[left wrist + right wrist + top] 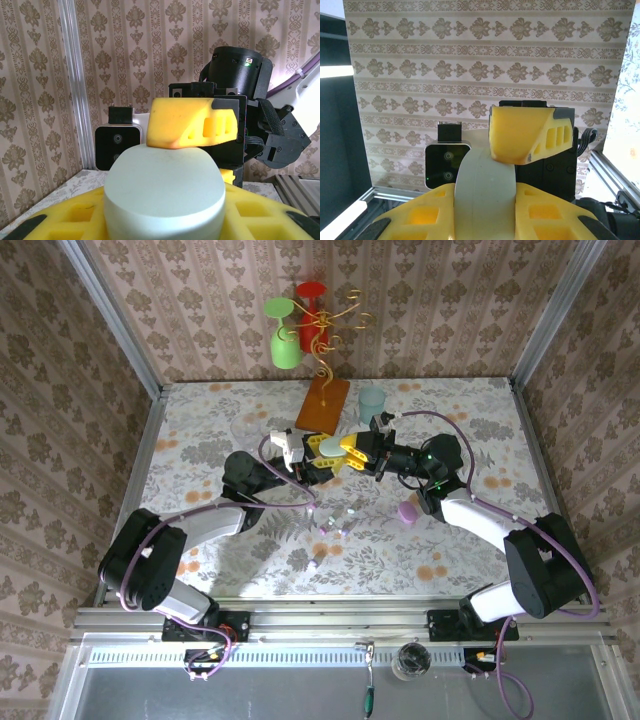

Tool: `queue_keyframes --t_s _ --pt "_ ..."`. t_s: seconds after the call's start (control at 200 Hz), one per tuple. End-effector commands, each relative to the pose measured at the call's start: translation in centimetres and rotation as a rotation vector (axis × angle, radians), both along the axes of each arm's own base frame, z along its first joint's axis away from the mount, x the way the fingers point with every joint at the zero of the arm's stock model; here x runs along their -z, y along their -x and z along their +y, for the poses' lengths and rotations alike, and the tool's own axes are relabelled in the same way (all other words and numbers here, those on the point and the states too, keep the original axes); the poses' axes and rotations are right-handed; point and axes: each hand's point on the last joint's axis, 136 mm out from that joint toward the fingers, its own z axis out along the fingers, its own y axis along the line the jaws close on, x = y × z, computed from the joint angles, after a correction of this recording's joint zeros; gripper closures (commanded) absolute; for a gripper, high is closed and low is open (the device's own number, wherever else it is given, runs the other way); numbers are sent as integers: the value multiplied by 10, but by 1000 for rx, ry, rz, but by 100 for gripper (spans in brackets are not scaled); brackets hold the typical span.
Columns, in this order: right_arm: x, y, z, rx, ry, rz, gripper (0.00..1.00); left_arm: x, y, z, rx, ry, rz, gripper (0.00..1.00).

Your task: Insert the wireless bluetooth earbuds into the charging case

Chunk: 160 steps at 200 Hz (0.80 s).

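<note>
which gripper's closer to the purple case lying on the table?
Right. In the top view the right gripper is just behind and left of the purple case; the left gripper faces it from farther left, past the pale case between them.

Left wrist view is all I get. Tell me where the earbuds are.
Observer: The earbuds lie loose on the table, on the near side of the pale case.
Operator: Report how the right gripper has that case.
Observer: Its own camera shows the right gripper with the case edge-on between both fingers.
Operator: List any other case.
Observer: A purple case sits on the table, right of the earbuds.
</note>
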Motion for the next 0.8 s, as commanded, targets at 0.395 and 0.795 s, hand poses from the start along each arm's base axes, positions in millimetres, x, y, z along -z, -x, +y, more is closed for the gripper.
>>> queue_keyframes --t_s 0.395,0.795 --pt "41 6 -33 125 468 -246 15 14 11 12 31 -26 58 67" --pt "16 25 -39 166 982 -985 5 38 25 19 51 -98 99 66"
